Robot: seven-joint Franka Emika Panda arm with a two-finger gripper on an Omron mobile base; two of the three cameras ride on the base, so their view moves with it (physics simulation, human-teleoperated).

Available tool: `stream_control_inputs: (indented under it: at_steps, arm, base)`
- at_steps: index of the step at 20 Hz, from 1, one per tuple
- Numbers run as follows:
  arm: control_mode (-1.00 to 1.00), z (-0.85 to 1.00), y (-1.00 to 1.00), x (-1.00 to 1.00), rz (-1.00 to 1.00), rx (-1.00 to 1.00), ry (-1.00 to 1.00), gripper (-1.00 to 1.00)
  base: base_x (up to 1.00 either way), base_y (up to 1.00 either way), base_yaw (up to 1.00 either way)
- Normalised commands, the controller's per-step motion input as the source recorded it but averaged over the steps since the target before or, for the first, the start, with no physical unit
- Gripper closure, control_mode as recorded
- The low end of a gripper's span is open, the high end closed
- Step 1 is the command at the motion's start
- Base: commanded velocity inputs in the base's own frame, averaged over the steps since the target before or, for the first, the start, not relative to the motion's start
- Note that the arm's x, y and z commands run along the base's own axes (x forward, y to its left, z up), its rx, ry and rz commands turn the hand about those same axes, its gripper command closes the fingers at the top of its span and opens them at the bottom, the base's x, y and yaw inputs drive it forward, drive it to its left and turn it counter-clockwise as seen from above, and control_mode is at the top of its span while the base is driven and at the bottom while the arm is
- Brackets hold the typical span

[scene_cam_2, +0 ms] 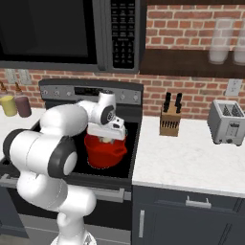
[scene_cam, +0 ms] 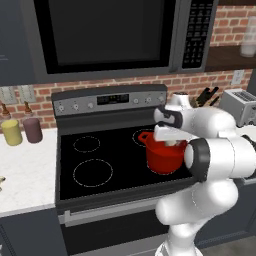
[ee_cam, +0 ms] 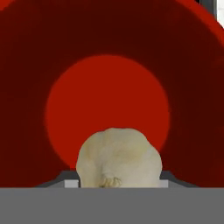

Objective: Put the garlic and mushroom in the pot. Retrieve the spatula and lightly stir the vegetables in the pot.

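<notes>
The red pot [scene_cam: 161, 159] stands on the front right burner of the stove, and its red inside [ee_cam: 107, 87] lies right below my hand. My gripper [scene_cam: 172, 142] hangs just over the pot's mouth, shut on the garlic [ee_cam: 119, 157], a beige-grey bulb between the jaws. From the right, the gripper [scene_cam_2: 106, 138] sits at the rim of the pot [scene_cam_2: 105, 154]. The pot's floor looks bare under the bulb. The mushroom and the spatula are out of view.
A yellow canister [scene_cam: 12, 132] and a maroon canister [scene_cam: 33, 130] stand on the left counter. A small tan thing [scene_cam: 1, 181] is cut off at the left edge. On the right counter are a knife block [scene_cam_2: 169, 122] and a toaster [scene_cam_2: 228, 122]. A microwave [scene_cam: 110, 35] hangs overhead.
</notes>
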Motion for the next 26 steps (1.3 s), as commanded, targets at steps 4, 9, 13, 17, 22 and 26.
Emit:
stream_control_inputs:
  at_steps: [4,9,13,17,22,26]
  arm:
    - [-1.00,-0.40,0.01,0.26,0.00,0.00,0.00,1.00]
    - [-1.00,-0.41,0.00,0.09,0.00,0.00,0.01,1.00]
    - [-1.00,-0.32,0.05,0.01,0.00,0.00,0.00,1.00]
    - [-1.00,-0.08,0.24,0.00,0.00,0.00,0.00,-1.00]
    - [-1.00,0.00,0.35,-0.08,0.00,0.00,-0.01,-1.00]
    - [-1.00,-0.01,0.05,0.00,0.00,0.00,0.00,-1.00]
  base:
    - [0.00,0.00,0.00]
    - [0.00,0.00,0.00]
    - [0.00,0.00,0.00]
    - [0.00,0.00,0.00]
    - [0.00,0.00,0.00]
    - [0.00,0.00,0.00]
